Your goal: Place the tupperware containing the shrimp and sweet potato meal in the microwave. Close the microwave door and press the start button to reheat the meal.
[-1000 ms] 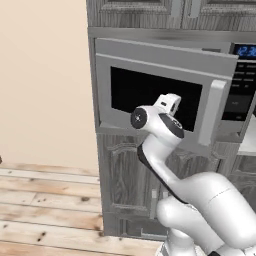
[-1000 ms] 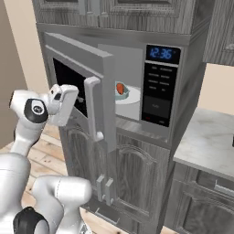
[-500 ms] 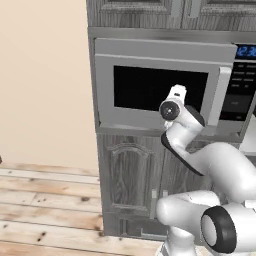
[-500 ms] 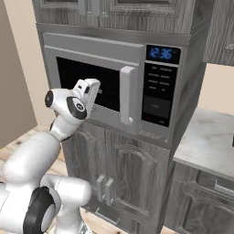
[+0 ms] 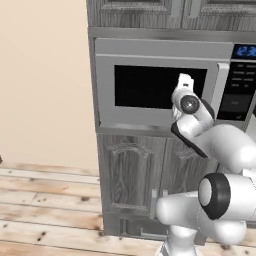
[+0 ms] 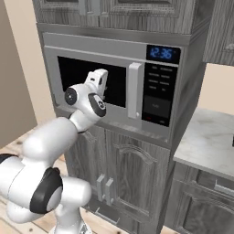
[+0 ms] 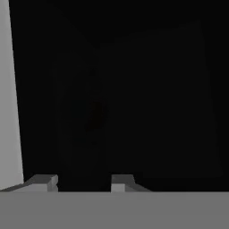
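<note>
Jaws: the gripper (image 7: 79,181) faces the dark window of the microwave door (image 5: 155,87). In the hand view its two fingertips (image 7: 42,180) stand with a moderate gap between them and nothing in that gap, so the jaws are partly open and hold nothing.

Hand position: in both base views the hand sits right against the door glass, toward the handle side. Whether it touches the glass cannot be told.

Microwave door: it lies flush with the front of the microwave (image 6: 64,43), so it looks fully closed. Its vertical light grey bar handle (image 6: 134,90) stands just beside the black control panel (image 6: 158,93).

Tupperware: the dark glass hides the inside. The tupperware and the meal cannot be made out, so it can only be supposed that they are inside.

Control panel: it lies to the right of the door, under a blue digital display (image 6: 163,53). Rows of small buttons sit above a larger dark pad. Which one is the start button is too small to tell.

Surroundings: grey wood cabinets (image 5: 130,175) sit above and below the microwave. A pale stone table (image 6: 208,141) lies to the right.

Step in hand: closing the door appears finished. Pressing start is left.

Next move: the hand needs to draw back from the glass, shift right past the handle, and press a fingertip on the start button.
</note>
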Controlling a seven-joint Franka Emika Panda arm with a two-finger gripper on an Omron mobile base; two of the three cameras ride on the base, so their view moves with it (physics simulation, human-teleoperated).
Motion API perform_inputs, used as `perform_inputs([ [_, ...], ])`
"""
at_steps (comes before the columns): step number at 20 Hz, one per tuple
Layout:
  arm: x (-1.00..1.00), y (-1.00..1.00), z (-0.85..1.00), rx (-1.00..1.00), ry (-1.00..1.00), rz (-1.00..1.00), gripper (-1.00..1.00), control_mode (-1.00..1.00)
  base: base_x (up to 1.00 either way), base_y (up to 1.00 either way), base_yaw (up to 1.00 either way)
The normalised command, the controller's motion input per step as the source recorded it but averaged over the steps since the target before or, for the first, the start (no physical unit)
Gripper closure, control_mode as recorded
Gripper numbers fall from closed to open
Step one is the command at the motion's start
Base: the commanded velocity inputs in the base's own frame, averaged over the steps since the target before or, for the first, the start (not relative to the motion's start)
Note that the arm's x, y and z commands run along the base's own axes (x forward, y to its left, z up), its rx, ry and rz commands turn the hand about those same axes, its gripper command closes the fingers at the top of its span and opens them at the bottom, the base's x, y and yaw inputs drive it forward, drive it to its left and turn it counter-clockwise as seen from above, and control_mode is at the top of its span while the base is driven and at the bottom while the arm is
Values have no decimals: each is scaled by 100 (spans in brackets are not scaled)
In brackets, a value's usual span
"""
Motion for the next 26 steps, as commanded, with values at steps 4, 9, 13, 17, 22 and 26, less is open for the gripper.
perform_inputs([
  [4, 15, 0, 46, -13, 9, 4, -100, -100, 0, 0, 0],
  [9, -5, 6, 55, -16, 20, 0, -100, -100, 0, 0, 0],
  [13, -13, 9, 79, -10, 20, 0, -100, -100, 0, 0, 0],
  [17, -57, -1, 51, -2, 18, 0, -100, -100, 0, 0, 0],
  [22, -99, -52, -2, 6, 1, 0, -100, -100, 0, 0, 0],
  [26, -99, -79, -18, 13, -2, 0, -100, -100, 0, 0, 0],
])
